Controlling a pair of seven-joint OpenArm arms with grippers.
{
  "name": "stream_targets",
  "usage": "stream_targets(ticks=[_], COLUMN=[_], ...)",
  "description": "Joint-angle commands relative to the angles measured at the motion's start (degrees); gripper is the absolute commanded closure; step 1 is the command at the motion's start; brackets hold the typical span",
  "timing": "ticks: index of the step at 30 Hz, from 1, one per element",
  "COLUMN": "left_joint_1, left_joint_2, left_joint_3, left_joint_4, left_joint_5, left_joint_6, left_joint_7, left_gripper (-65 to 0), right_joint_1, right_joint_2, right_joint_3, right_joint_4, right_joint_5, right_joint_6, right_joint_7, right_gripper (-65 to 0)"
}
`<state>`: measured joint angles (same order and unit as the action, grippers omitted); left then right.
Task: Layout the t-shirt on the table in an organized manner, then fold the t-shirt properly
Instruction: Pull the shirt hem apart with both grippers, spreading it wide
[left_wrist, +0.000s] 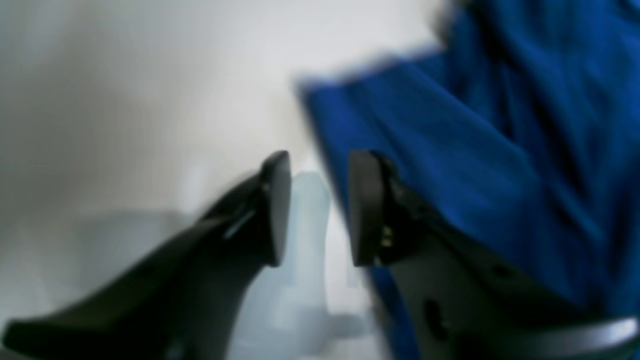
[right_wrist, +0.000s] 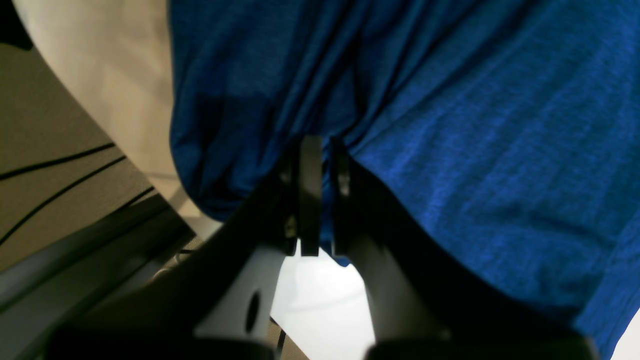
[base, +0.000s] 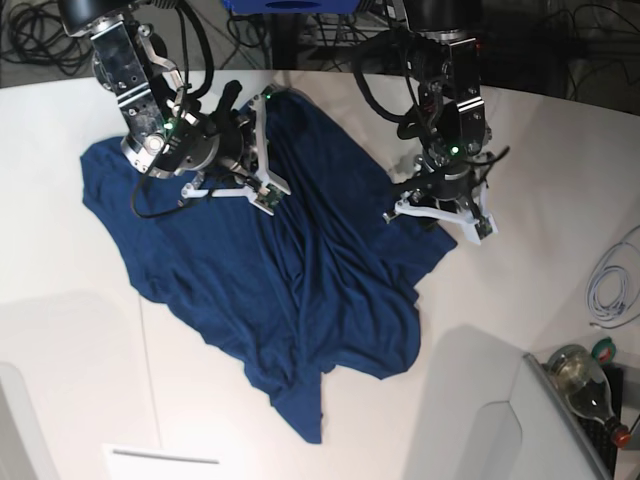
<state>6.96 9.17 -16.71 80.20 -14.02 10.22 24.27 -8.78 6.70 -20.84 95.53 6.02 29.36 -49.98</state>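
On the white desk (base: 520, 190) the t-shirt (base: 300, 290) lies rumpled; the right hand (right_wrist: 320, 195) pinches its cloth, the left hand (left_wrist: 320, 207) is released beside it.

The dark navy blue cloth t-shirt (base: 290, 280) looked soft, matt and wrinkled, with a fine ribbed weave. The broad white tabletop (base: 70, 330) was smooth, faintly glossy. The hand fingers (left_wrist: 272, 207) were matt black plastic.

A robotics lab: two arms mounted at a white counter (base: 520, 180), tangled black cables (base: 30, 35) along the top of the frame, a loose white cable (base: 610, 285) at right.
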Motion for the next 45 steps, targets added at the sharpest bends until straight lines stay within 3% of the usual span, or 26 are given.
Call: stream_targets(ticks=[1,5,8,11,13,16,21,27,29,37,45], left_joint_1=[-0.41,-1.64,-2.26,-2.43,-2.70,-4.63,-9.55,-14.83,-16.06,-16.94,-20.02], left_joint_2=[-0.69,-2.27,-2.88,-2.88,-2.88,-2.80,-3.06,-3.50,-3.67,-3.76,-3.85], left_joint_3=[-0.21,-0.21,-0.13,-0.30,-0.39,-0.21,-0.21,-0.21,-0.21,-0.21,-0.39], left_joint_4=[-0.16,-3.41,-2.45,3.27,6.87,8.28,1.60,-7.90,-9.48,-10.97,-19.68], left_joint_5=[-3.78,-16.97,-20.04,-20.31,-20.40,-20.48,-20.13,-18.99,-17.41,-16.09,-16.09], left_joint_6=[0.20,0.20,0.20,0.99,4.60,9.52,13.47,14.70,16.20,16.38,16.38], left_joint_7=[-1.37,-1.28,-1.02,6.19,10.23,11.99,11.99,11.90,11.90,11.90,11.73], left_gripper=[-24.5,-30.3,-33.1,-31.9,-31.9,-31.9,-29.0,-22.1,-22.2,-22.2,-21.7], right_joint_1=[0.47,0.38,0.38,0.47,0.47,0.64,0.73,0.64,0.56,0.47,0.56], right_joint_2=[-0.33,0.55,0.91,0.91,0.91,0.91,0.91,0.73,0.82,0.73,0.64], right_joint_3=[-0.13,-0.13,-0.13,-0.04,-0.04,-0.04,0.23,5.15,6.12,7.70,7.70], right_joint_4=[0.96,0.78,0.61,0.52,0.52,0.43,0.43,0.43,0.43,0.52,0.61], right_joint_5=[1.06,1.06,1.06,1.06,1.06,1.06,1.06,1.06,1.06,1.06,1.06], right_joint_6=[0.04,0.04,0.04,0.04,0.04,0.04,0.04,0.04,0.04,0.04,0.04], right_joint_7=[1.23,1.32,1.32,1.32,1.23,1.23,1.32,1.05,1.05,1.05,1.05], right_gripper=[-3.5,-3.5,-3.5,-3.5,-3.5,-3.5,-3.5,-3.3,-3.3,-3.2,-3.0])
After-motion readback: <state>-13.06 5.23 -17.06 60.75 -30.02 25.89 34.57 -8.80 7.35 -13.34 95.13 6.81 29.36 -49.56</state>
